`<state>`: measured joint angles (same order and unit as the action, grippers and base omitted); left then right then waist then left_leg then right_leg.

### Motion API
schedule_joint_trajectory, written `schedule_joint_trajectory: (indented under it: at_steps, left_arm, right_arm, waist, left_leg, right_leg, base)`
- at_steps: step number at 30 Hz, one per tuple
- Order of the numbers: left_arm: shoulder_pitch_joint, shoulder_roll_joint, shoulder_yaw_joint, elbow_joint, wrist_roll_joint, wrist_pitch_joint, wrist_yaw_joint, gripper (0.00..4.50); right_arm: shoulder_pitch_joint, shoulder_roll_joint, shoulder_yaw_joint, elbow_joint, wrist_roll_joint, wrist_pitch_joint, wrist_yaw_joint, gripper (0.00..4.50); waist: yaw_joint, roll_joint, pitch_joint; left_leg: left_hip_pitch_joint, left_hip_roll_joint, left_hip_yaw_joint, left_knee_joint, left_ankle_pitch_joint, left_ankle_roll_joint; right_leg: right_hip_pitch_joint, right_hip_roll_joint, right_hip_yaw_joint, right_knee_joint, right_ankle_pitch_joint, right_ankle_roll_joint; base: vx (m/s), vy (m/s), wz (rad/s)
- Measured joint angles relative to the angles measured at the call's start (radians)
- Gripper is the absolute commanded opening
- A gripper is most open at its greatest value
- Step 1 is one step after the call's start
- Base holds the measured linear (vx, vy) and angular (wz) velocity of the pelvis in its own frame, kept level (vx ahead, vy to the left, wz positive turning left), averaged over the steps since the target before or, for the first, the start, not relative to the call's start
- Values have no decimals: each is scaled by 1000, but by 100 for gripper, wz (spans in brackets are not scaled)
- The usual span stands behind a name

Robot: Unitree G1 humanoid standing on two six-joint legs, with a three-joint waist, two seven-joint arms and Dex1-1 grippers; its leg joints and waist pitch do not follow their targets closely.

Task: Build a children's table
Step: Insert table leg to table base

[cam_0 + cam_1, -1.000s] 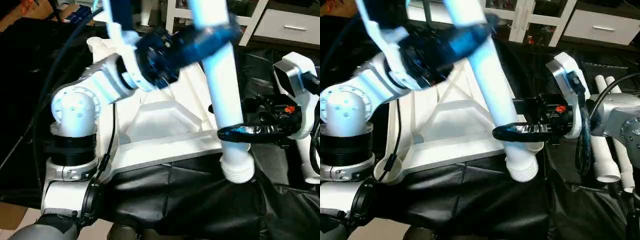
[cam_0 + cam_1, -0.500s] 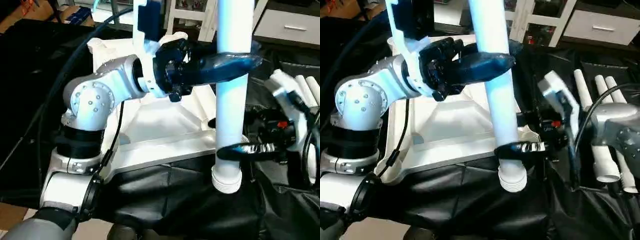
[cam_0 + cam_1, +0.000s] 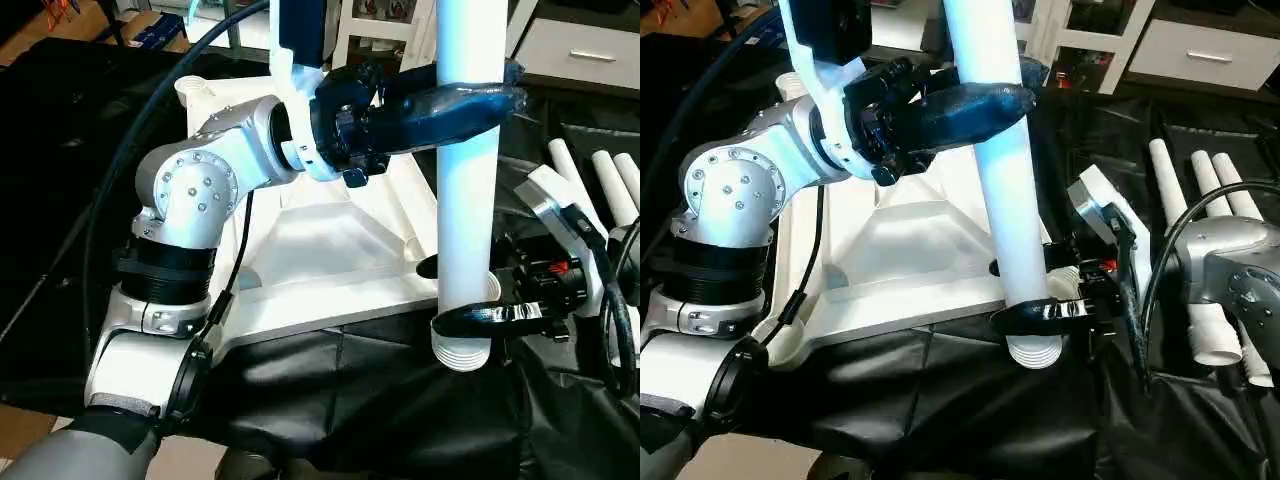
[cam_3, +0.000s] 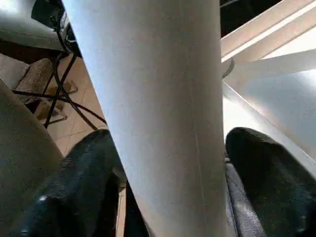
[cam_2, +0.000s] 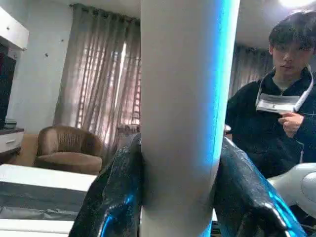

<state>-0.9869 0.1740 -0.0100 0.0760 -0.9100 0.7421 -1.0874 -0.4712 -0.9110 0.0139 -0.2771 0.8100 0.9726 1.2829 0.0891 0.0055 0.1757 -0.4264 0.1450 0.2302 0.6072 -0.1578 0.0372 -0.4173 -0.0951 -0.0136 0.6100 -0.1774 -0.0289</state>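
We hold one leg (image 3: 466, 200) upright over the near corner of the overturned top (image 3: 330, 260), which lies ribs-up on black sheeting (image 3: 380, 400); our left hand (image 3: 455, 95) is clamped high on the tube, a finger pressed to each side; our right hand (image 3: 470, 318) rings it just above the ribbed lower end, its fingers (image 4: 261, 173) standing a little apart from the tube, so we judge it a loose guide rather than a grip; the spare legs (image 3: 1200, 250) lie together off to our right. The leg looks light, stiff and smooth, likely slippery under black pads; being tapered, it may slide through a slack hold; we would grip firmly high up and steer low, near the ribbed end, toward the corner socket (image 3: 1065, 282).
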Motion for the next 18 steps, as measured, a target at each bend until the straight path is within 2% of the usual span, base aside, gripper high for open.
schedule_joint_trajectory:
  at_steps: [4, 18]
  left_arm:
    - [-18, 1, 0, 21, 1, 0, -9, 164]
    - [-70, -26, 2, 86, 11, -1, -20, 164]
  right_arm:
    - [0, -6, 16, 0, 0, -1, 3, 319]
    - [9, -15, 31, -14, -12, -20, 9, 215]
  waist:
    - [0, 0, 0]
    - [0, 0, 0]
  left_leg:
    - [0, 0, 0, 0, 0, 0]
    - [0, 0, 0, 0, 0, 0]
  right_leg:
    - [0, 0, 0, 0, 0, 0]
    - [0, 0, 0, 0, 0, 0]
  base:
    - [0, 0, 0]
    - [0, 0, 0]
